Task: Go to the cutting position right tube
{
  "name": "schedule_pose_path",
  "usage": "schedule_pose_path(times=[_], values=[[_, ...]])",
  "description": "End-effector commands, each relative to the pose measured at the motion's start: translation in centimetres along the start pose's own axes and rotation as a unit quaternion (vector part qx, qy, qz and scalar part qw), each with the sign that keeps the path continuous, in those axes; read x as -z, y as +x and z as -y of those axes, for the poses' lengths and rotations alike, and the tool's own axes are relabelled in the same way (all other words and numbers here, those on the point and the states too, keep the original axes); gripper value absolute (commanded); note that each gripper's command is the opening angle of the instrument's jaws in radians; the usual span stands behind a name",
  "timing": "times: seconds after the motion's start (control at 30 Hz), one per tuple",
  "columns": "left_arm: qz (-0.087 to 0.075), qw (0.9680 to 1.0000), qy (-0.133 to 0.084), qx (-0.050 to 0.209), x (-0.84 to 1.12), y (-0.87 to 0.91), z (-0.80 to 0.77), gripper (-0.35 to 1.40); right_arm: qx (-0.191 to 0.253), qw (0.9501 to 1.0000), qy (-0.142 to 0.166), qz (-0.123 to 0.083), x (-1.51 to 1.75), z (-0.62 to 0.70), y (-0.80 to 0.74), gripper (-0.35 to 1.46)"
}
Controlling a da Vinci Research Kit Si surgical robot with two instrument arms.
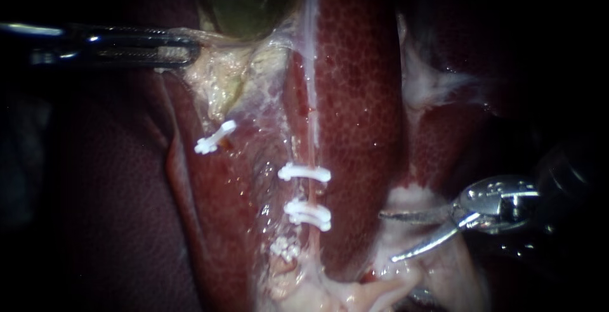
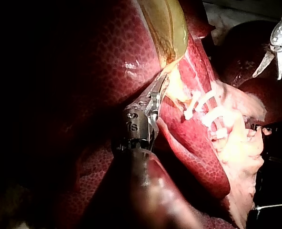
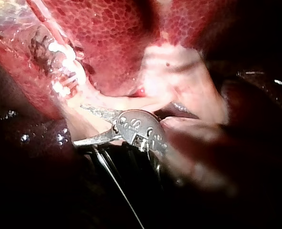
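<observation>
Liver (image 1: 361,96) fills the frame, dark red, wet and glistening. Upper centre, there's the greenish gallbladder (image 1: 244,1). The left instrument (image 1: 95,45) reaches in from the upper left, its end effector (image 1: 181,51) clamped on the gallbladder's pale lower edge.

Lower right now: the right instrument (image 1: 501,201) lies nearly level, tip aimed toward the centre. Its end effector (image 1: 388,236) is a pair of blades standing apart with nothing between them, over pale tissue beside the liver. It's well short of the target.

And the target: the right tube (image 1: 309,193), a thin pinkish strand running down the centre of the frame. It looks soft, limp and slick, likely to roll or slide off a blade instead of holding firm, and easy to tear. An upper clip (image 1: 304,172) and a lower clip (image 1: 309,215) cross it, both white. The bare stretch between them is the spot to straddle, I'd say, blades square across and clear of either clip. A third clip (image 1: 214,137) sits centre left, on the other strand.
</observation>
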Motion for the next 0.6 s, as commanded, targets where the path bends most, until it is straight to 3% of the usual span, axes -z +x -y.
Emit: schedule_pose_path(times=[0.03, 0.3, 0.6], values=[[0.000, 1.0000, 0.000, 0.000, 0.00, 0.00, 0.00, -0.35, 0.000, 1.0000, -0.001, 0.000, -0.02, -0.01, 0.00, 1.34], [0.000, 1.0000, -0.001, -0.001, -0.01, 0.03, 0.01, -0.35, -0.004, 1.0000, -0.009, -0.002, -0.25, -0.22, -0.03, 1.34], [0.001, 1.0000, -0.004, -0.001, -0.06, 0.06, 0.03, -0.35, -0.016, 0.9996, -0.023, -0.004, -0.68, -0.62, -0.17, 1.38]])
